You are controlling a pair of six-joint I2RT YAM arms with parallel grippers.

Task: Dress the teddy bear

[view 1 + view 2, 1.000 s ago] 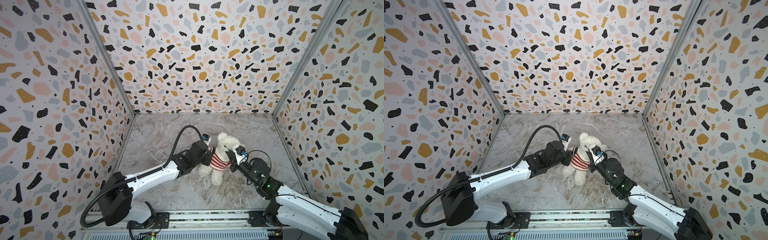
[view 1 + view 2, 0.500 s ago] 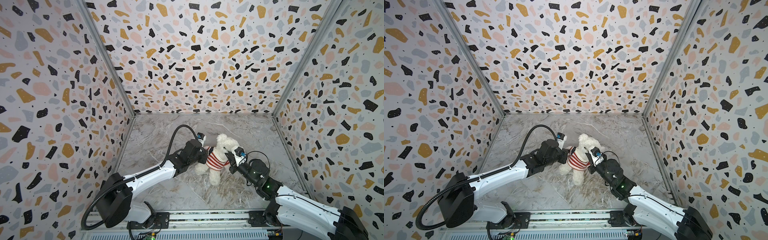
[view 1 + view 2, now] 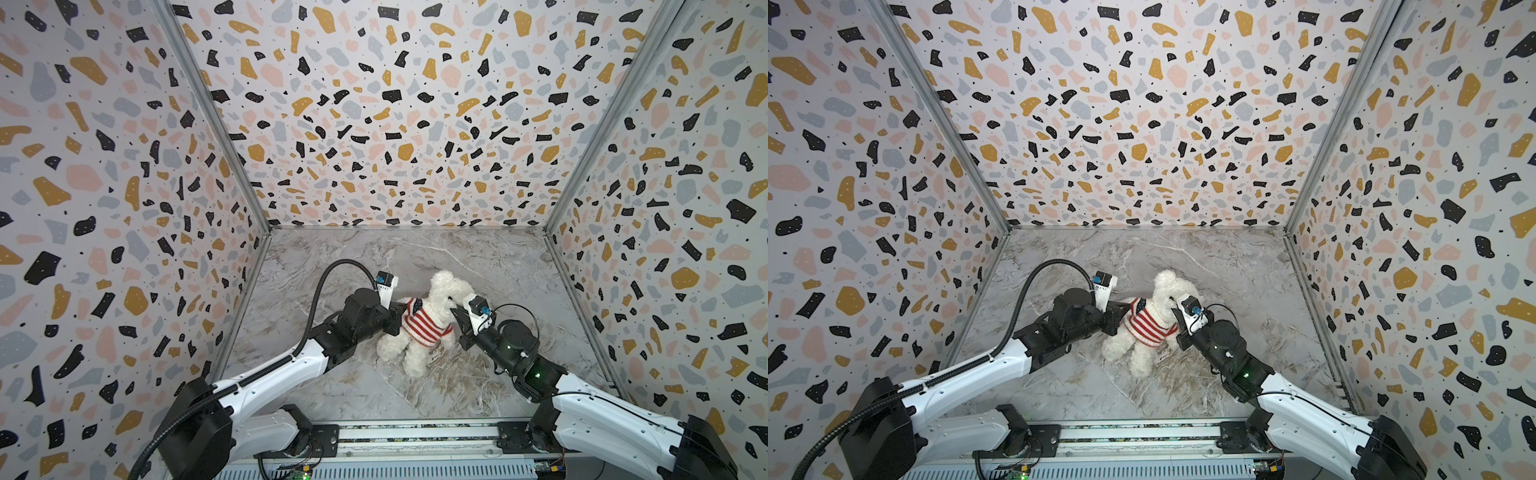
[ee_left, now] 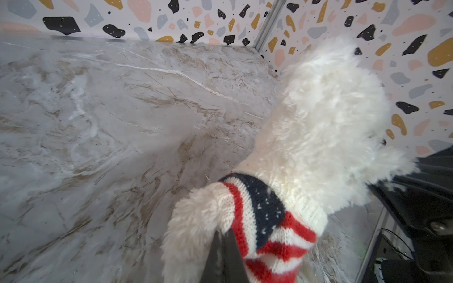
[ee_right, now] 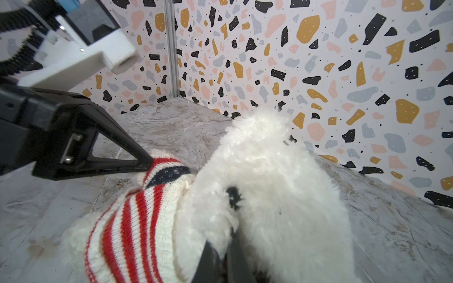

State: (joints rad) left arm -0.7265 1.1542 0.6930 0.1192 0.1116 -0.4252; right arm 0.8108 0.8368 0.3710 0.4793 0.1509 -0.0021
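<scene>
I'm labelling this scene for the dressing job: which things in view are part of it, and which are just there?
Part of the job: teddy bear; striped sweater on its body; left gripper, shut on the sweater sleeve; right gripper, shut on the bear's fur.
Just there: marble table; speckled walls; front rail.

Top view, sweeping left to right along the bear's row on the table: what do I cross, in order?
left gripper → teddy bear → right gripper
</scene>
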